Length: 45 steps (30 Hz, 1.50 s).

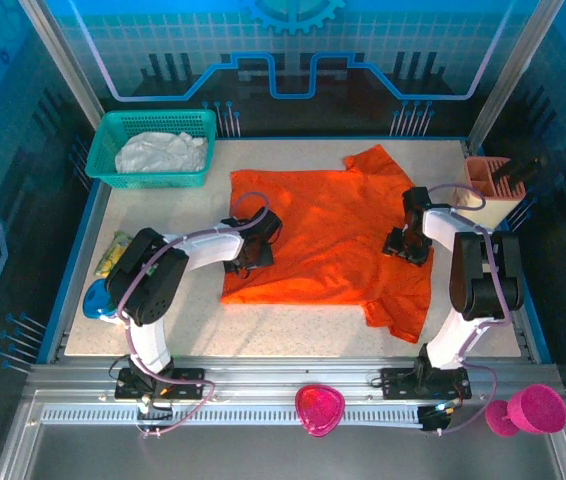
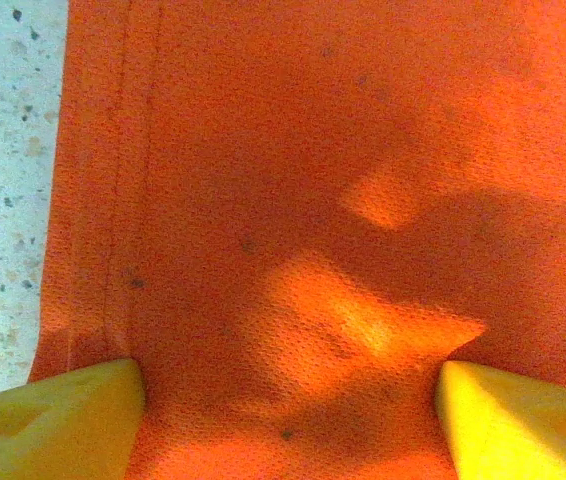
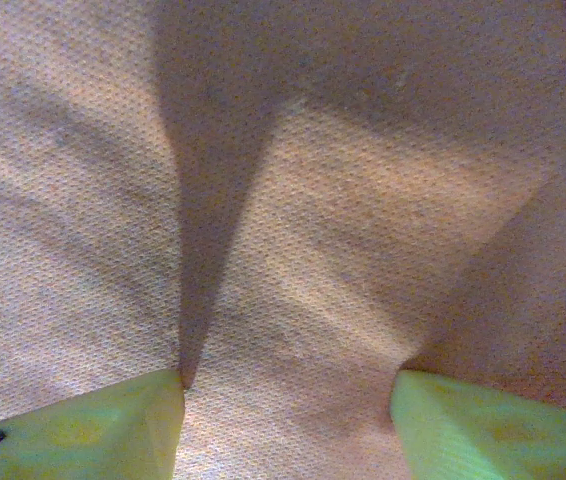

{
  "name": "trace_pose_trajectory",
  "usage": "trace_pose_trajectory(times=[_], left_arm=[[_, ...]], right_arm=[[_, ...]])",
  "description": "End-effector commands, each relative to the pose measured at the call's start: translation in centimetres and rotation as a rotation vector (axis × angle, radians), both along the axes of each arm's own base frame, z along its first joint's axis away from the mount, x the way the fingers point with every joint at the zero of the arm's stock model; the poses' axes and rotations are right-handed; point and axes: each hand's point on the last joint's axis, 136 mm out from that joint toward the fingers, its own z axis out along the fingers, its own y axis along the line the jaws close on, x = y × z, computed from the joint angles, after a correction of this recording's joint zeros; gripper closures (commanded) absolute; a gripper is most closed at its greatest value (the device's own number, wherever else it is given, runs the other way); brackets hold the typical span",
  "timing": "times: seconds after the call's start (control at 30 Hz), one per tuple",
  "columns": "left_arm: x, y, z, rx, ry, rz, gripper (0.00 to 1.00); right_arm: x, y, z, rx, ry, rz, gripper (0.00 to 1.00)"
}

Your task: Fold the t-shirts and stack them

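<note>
- pink heart-shaped plastic dish (image 1: 319, 408) sits on the near rail; from above, the plain bright orange cloth t-shirt (image 1: 323, 240) lies spread mid-table, hem to the left, sleeves to the right.
- left gripper (image 1: 246, 258) is down on the hem, right gripper (image 1: 406, 246) between the sleeves.
- crumpled white t-shirt (image 1: 161, 152) waits in the teal plastic mesh basket (image 1: 153, 180), far left.
- left wrist: yellow fingertips (image 2: 73, 410) splayed on flat weave beside the stitched hem, nothing pinched.
- right wrist: pale fingertips (image 3: 483, 420) apart, a soft crease between them, not clenched.
- best bet: pinch both ends level, lift together.

orange t-shirt (image 1: 313, 235): left edge partly hidden under left gripper (image 1: 248, 258) | white t-shirt (image 1: 161, 152): bunched in basket (image 1: 148, 178), shape unclear
</note>
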Motion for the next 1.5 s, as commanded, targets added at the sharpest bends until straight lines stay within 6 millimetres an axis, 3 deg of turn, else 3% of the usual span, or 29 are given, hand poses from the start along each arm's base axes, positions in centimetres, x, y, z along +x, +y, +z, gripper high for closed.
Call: trace_pose_trajectory(times=[0.0,0.1,0.17,0.23,0.4,0.53,0.63,0.9,1.13,1.47], left_arm=[[-4.6,1.4,-3.5,0.046,0.182,0.029,0.22],[-4.8,1.7,-2.3,0.052,0.173,0.041,0.2],[-3.8,1.4,-0.6,0.049,0.14,0.019,0.16],[-2.0,0.9,2.2,0.069,0.084,-0.018,0.13],[5.0,-0.2,11.4,0.116,-0.089,-0.087,0.13],[9.8,0.7,15.0,0.135,-0.15,-0.084,0.15],[13.6,1.8,14.5,0.115,-0.136,-0.079,0.22],[21.6,4.5,9.1,0.132,-0.093,-0.105,0.35],[24.4,6.3,6.3,0.094,-0.109,-0.088,0.45],[26.4,7.3,5.4,0.087,-0.155,-0.084,0.46]], right_arm=[[-2.2,-0.1,-1.3,0.02,0.073,-0.012,0.4],[-2.3,0.0,-1.1,0.022,0.061,-0.003,0.4],[-1.7,0.2,-0.6,0.029,0.035,0.019,0.37],[-0.8,0.4,0.4,0.038,0.008,0.045,0.37],[0.7,0.5,4.5,0.021,-0.093,0.086,0.32],[0.3,0.7,6.3,0.015,-0.128,0.109,0.32],[-0.2,0.9,6.8,0.025,-0.134,0.122,0.37],[-0.4,2.1,6.5,0.078,-0.132,0.146,0.53],[-0.6,3.0,6.4,0.073,-0.127,0.18,0.58],[-1.6,3.8,5.4,0.069,-0.096,0.204,0.61]])
